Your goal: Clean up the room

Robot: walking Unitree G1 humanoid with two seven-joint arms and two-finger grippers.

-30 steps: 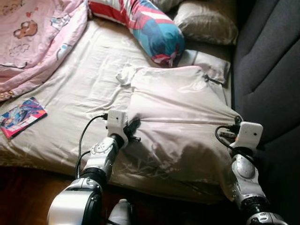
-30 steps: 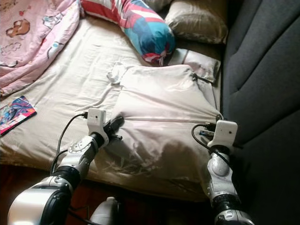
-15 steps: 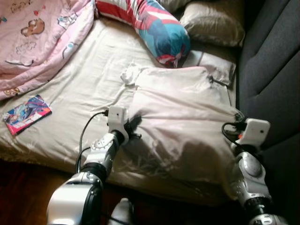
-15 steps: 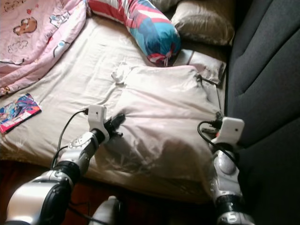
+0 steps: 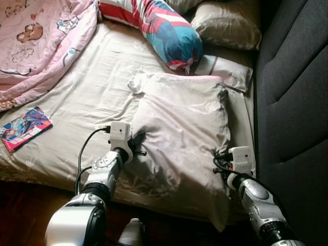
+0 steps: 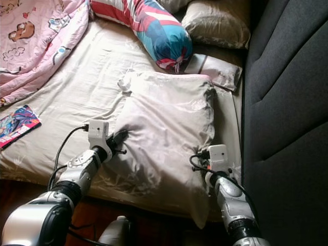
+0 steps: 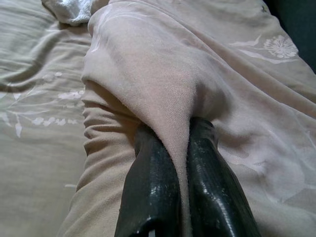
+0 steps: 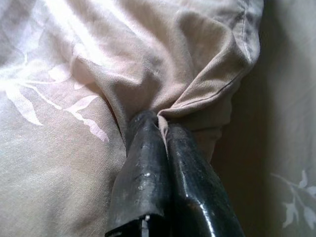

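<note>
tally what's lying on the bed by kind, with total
Pillows: 4: beige pillow pinched by left gripper and right gripper, two tan pillows, small flat pillow
Bolster: 1
Pink blanket: 1
Book: 1
Total: 7

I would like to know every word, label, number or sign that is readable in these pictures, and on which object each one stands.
No text can be read in any view.
Booklet on the bed sheet: colourful cover, any print too small and blurred to read.
Pink blanket: cartoon pictures, no readable words.
Striped bolster: pattern, no readable writing.
Pillow, pinched by the left end effector and right end effector: leaf pattern, no writing.
</note>
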